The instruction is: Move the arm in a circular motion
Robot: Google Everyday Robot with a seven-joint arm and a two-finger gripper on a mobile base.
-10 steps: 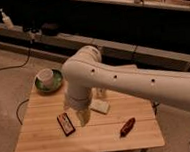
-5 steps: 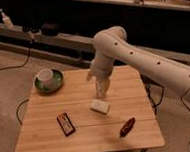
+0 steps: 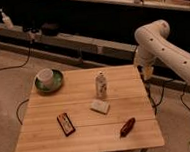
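The arm (image 3: pixel 161 44) is glossy white with small dark dots and comes in from the right edge, bending at a rounded joint near the upper right. Its gripper (image 3: pixel 147 74), a yellowish tip, hangs just past the right edge of the wooden table (image 3: pixel 87 114), above the floor beside the table's far right corner. It holds nothing that I can see.
On the table stand a white cup on a green plate (image 3: pixel 48 80), a small upright bottle (image 3: pixel 101 84), a pale flat block (image 3: pixel 99 106), a dark red packet (image 3: pixel 65 124) and a brown oblong item (image 3: pixel 127 127). Cables lie on the floor; a dark shelf unit runs behind.
The arm has swung from over the table's middle to the right, off past the table edge, uncovering the bottle. The table items have not moved.
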